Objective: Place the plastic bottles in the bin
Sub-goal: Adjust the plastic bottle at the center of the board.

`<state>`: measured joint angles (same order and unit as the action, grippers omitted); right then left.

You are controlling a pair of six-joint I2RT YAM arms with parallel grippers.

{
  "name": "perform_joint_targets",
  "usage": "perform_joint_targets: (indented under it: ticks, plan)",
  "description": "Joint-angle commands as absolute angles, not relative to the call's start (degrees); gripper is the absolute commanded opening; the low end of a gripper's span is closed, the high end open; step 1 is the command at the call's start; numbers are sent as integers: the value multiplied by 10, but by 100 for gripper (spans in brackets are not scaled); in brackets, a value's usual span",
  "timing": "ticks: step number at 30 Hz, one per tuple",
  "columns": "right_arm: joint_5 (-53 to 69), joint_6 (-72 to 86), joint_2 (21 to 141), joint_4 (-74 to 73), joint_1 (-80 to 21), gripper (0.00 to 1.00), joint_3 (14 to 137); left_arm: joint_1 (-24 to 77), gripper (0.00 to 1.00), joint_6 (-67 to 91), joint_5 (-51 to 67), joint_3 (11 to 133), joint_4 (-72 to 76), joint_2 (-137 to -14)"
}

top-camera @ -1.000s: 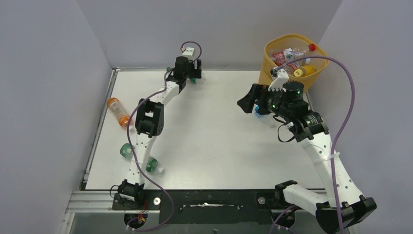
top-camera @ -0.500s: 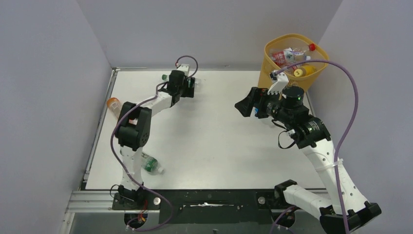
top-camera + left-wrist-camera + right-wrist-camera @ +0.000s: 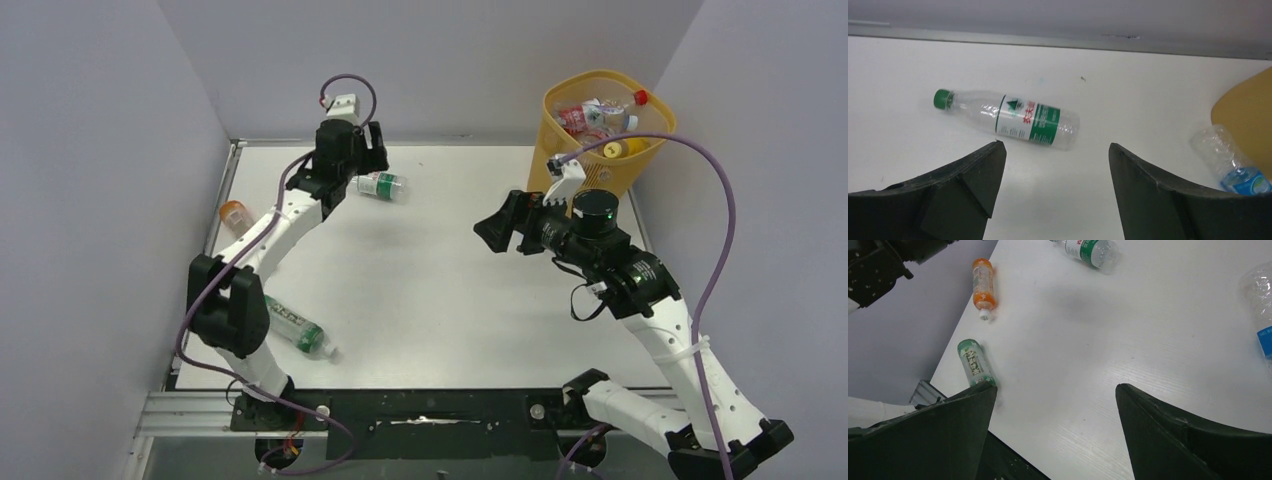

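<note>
Top external view shows three bottles lying on their sides on the tabletop; the wrist views add a fourth, so four in all.

An orange bottle lies at the left edge, partly behind the left arm. A green-labelled bottle lies near the front left corner, its upper end hidden under that arm's elbow. Near the far edge, left of centre, a green-capped bottle rests just ahead of the left tool, whose jaws stand apart with nothing between them.

The right tool hangs over the right half of the tabletop, spread wide and empty. The right arm blocks the overhead sight of the crushed bottle, clear with a blue label, which lies just beside the bin's wall.

One bin stands at the far right corner. It holds several more bottles, too jumbled to count. A yellow one and a red cap show.
</note>
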<state>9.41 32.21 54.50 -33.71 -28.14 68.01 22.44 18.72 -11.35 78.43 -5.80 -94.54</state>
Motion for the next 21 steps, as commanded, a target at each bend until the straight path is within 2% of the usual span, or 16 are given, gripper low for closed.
perform_joint_targets:
  ticks: [1,6,11,15,21]
  plan:
    - [68,329,531,-337,-291,94,699,226,76,232,-94,907,-104,-1051]
    - [61,322,527,-350,-296,94,700,226,76,269,-80,1031,-147,-1162]
    - [55,318,525,-358,-300,95,686,226,77,282,-56,1126,-129,-1257]
    - [49,317,523,-361,-304,95,677,218,77,287,-55,1143,-87,-1293]
    - [50,308,533,-361,-305,95,674,204,77,288,-41,1160,-101,-1334]
